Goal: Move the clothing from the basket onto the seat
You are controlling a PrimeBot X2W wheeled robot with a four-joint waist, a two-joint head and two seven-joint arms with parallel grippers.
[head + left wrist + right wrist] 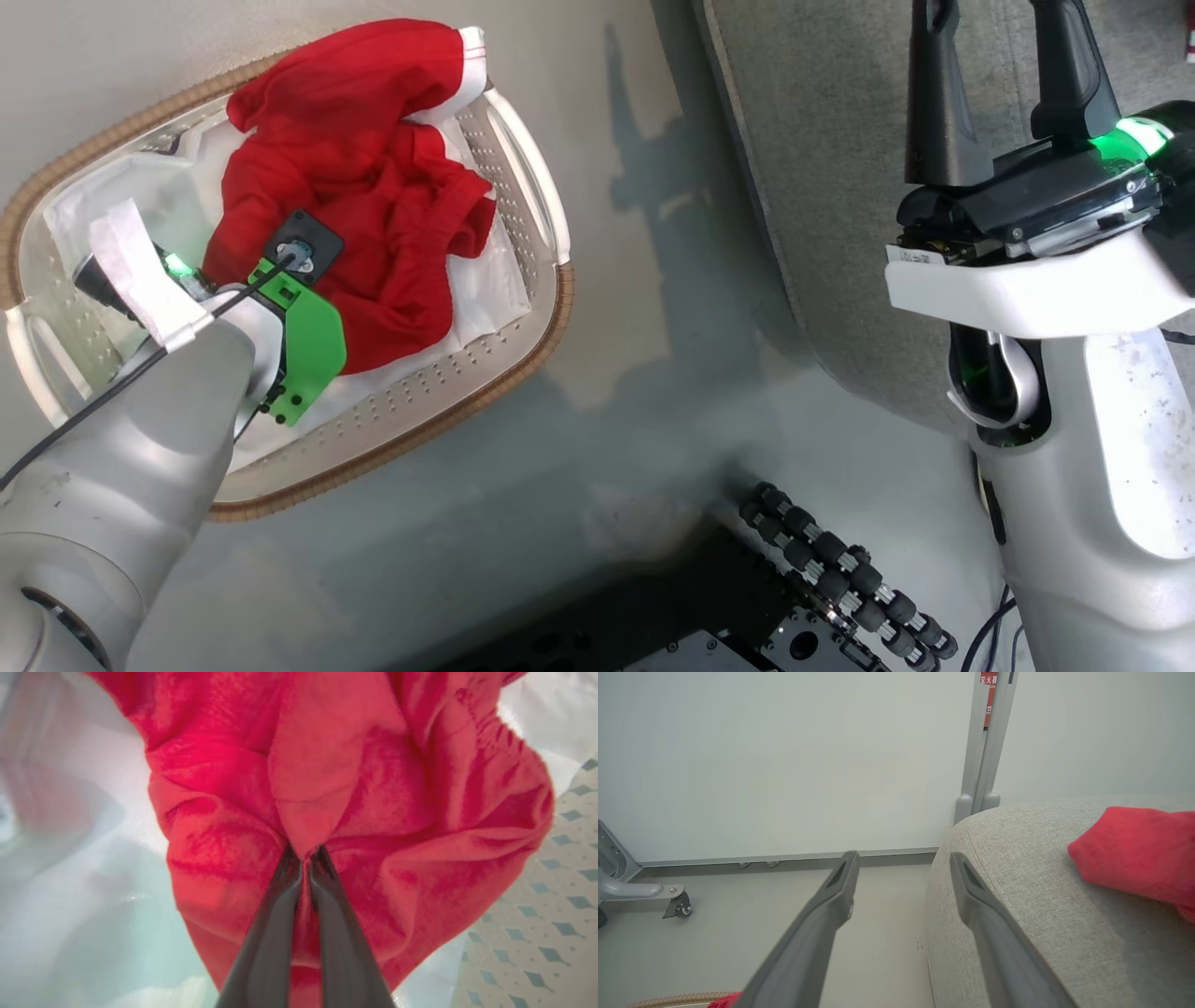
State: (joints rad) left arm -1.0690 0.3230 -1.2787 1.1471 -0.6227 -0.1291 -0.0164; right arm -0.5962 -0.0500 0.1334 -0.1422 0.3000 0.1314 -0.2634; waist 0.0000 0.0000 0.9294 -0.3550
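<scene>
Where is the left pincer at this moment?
The left pincer is inside the basket at the head view's upper left, shut on a fold of the red clothing over the white liner.

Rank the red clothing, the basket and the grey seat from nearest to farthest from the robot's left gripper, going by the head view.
1. clothing: pinched by the left gripper, fingers shut on it.
2. basket: its rim surrounds that gripper.
3. seat: far off on the right.

Red clothing [355, 159] with a white hem band, white perforated basket [512, 159] with brown rim, grey seat [822, 187]
</scene>
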